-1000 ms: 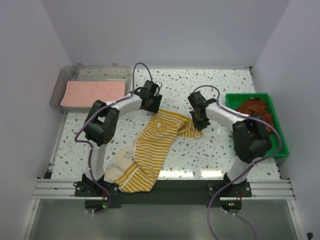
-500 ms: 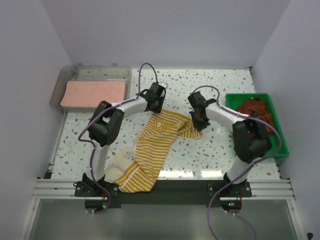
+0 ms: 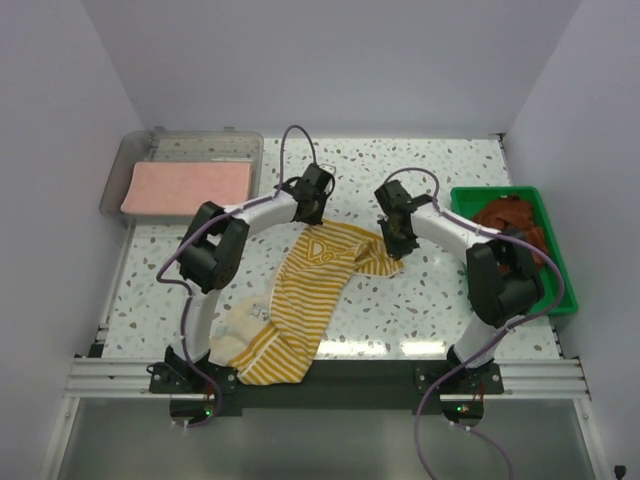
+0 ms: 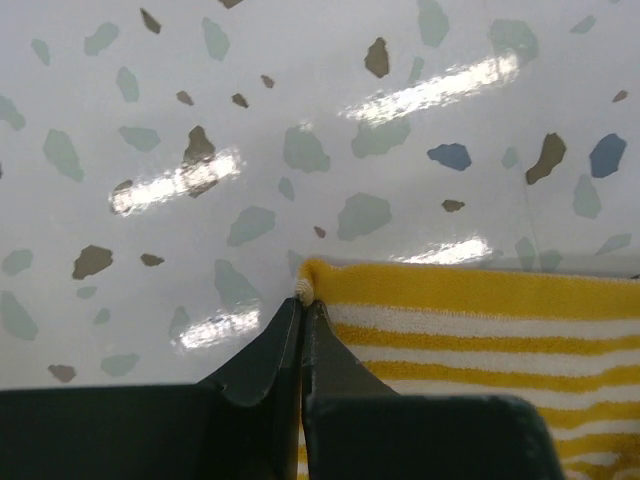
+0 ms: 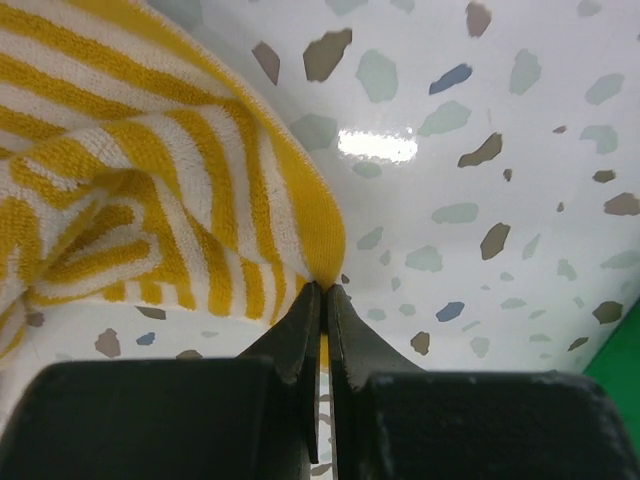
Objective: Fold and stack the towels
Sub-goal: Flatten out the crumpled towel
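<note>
left gripper [image 4: 303, 304]: clenched on a corner of the striped towel [image 4: 470, 335] | right gripper [image 5: 322, 293]: clenched on another corner | towel lies rumpled on table [image 3: 430, 290]

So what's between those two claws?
The striped towel: its far edge spans from left gripper to right gripper, each pinching a corner. Top view.

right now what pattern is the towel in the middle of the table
Yellow and white stripes on the towel; clearest in the right wrist view.
</note>
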{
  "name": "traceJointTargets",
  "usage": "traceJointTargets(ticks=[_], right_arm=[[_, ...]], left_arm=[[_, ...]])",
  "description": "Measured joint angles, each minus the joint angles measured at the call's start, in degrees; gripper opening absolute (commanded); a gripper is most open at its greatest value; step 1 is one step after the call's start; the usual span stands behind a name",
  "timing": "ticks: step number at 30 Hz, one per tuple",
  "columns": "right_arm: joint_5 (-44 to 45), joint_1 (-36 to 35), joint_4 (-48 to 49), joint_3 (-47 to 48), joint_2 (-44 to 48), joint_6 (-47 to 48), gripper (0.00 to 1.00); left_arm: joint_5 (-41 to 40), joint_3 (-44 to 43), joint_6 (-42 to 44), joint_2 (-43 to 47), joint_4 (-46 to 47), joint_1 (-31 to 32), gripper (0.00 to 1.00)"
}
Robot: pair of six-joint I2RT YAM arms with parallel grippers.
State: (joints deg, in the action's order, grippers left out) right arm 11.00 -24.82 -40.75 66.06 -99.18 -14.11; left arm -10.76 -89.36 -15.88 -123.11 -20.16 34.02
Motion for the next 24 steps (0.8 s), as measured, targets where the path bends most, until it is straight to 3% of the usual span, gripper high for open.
traceJointTargets(ticks=[7, 10, 18, 24], right_arm=[[3.5, 0.0, -2.9, 11.8, 1.8, 0.0, 0.00], [6.5, 0.1, -4.3, 22.2, 2.3, 0.9, 0.00], [14.0, 0.5, -5.4, 52.8, 2.7, 8.2, 0.00], [13.8, -0.1, 0.1, 61.2, 6.2, 16.5, 0.00]], left_arm=[[-2.3, -10.1, 2.7, 2.8, -9.1, -4.2, 0.00], [-4.6, -17.5, 4.6, 6.7, -10.2, -5.5, 0.00], [-9.4, -29.2, 9.6, 22.8, -3.3, -5.4, 0.00], [-8.1, -30.3, 12.2, 30.0, 3.7, -4.7, 0.00]])
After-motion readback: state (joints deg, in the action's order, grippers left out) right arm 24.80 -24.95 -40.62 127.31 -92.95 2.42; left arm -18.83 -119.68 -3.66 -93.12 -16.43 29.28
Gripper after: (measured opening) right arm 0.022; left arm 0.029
